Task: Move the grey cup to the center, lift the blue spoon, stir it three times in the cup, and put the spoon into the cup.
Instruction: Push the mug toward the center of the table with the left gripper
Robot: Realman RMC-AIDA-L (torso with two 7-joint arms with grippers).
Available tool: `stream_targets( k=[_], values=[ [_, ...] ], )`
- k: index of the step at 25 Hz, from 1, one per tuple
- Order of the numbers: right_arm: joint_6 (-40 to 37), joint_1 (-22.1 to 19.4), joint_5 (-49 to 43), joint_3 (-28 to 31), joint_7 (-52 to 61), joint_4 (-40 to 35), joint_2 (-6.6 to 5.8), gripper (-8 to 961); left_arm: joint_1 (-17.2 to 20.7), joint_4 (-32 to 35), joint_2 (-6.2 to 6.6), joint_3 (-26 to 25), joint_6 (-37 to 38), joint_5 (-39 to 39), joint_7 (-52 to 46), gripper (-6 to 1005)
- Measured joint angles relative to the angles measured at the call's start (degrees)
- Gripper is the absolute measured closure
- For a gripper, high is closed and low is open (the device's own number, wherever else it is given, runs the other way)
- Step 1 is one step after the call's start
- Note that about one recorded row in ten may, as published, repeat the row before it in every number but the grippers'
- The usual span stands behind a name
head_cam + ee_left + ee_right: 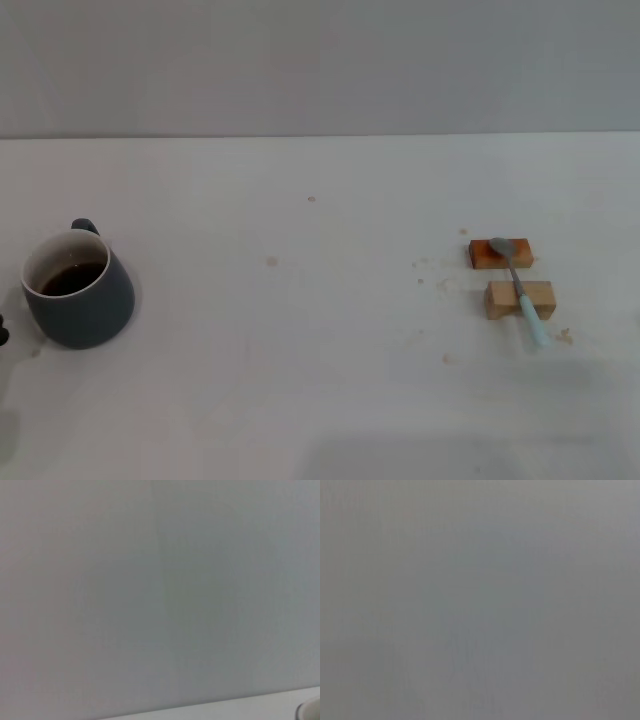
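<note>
Only a gripper's black tip shows, at the head view's left edge, so whether either gripper's fingers are open or closed cannot be told. The squat dark blue-grey ceramic mug (pixel 78 290) of brown liquid stands at the table's (pixel 300 400) far left; the slim pale-blue-handled metal spoon (pixel 520 288) rests across two small wooden blocks (pixel 519 299) at the right. Nothing seems begun: the left arm must first reach the mug.

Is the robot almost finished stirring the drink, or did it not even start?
Not started. Nothing looks done: the grey cup, with dark liquid inside, sits at the table's left side, not the center. The blue spoon lies untouched across two small wooden blocks on the right. Nothing is in hand; only a pincer's black tip shows, at the head view's left edge. Left to do: move the cup, lift the spoon, stir three times, drop it in.
</note>
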Motion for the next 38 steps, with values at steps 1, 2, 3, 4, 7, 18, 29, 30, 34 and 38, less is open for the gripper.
stream_targets(
  k=[1,2,3,4,7,18,29,30,34,38],
  values=[
    [0.0,0.0,0.0,0.0,0.0,0.0,0.0,201,-0.1,0.0,0.0,0.4,0.0,0.0,0.1,1001],
    [0.0,0.0,0.0,0.0,0.0,0.0,0.0,201,-0.2,0.0,0.0,0.7,0.0,0.0,0.2,1001],
    [0.0,0.0,0.0,0.0,0.1,0.0,0.0,201,-0.3,0.0,-0.02,0.9,-0.1,0.0,0.3,1001],
    [0.0,0.0,0.0,0.0,0.4,0.0,0.0,201,-0.4,0.0,-0.05,1.3,-0.1,0.0,0.7,1001],
    [0.0,0.0,-0.1,0.0,1.7,-0.2,-0.01,201,-0.6,-0.1,-0.09,2.2,-0.3,0.0,1.3,1001],
    [0.0,0.0,-0.3,0.0,2.6,-0.7,-0.09,201,-1.6,-0.5,-0.09,5.5,-1.7,0.0,1.4,1001],
    [0.0,0.3,-0.3,0.0,2.6,-0.7,-0.09,201,-1.6,-2.5,-0.09,10.6,-1.3,0.1,1.4,1001],
    [0.0,0.3,-0.3,0.0,2.6,-0.7,-0.09,201,-1.6,-2.5,-0.08,10.9,-1.2,0.1,1.4,1001],
    [0.0,0.3,-0.3,0.0,2.6,-0.7,-0.09,201,-1.6,-1.9,0.07,10.3,-1.5,-0.3,2.5,1001],
    [0.0,0.3,-0.3,0.0,2.6,-0.7,-0.09,201,-2.4,-1.4,0.14,9.0,-2.4,-0.4,5.9,1001]
  ],
)
